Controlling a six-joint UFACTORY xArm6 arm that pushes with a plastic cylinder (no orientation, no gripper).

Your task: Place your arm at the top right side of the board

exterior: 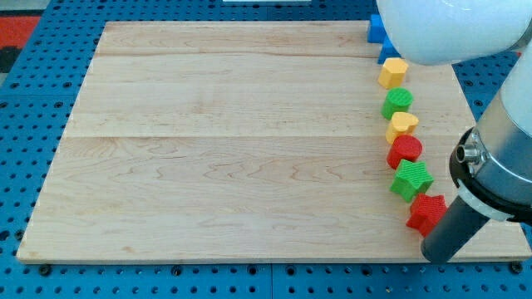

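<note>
My dark rod comes down at the view's bottom right, and my tip (pixel 434 254) rests on the wooden board (pixel 233 141) near its bottom right corner, just below the red star block (pixel 426 212). A column of blocks runs up the board's right side: a green star block (pixel 411 179), a red round block (pixel 405 150), a yellow heart block (pixel 402 124), a green round block (pixel 397 102), a yellow hexagon block (pixel 393 72). Blue blocks (pixel 381 37) sit at the top right, partly hidden by the arm.
The white arm body (pixel 453 29) covers the board's top right corner. The arm's grey wrist (pixel 499 166) hangs over the right edge. A blue pegboard (pixel 33 124) surrounds the board.
</note>
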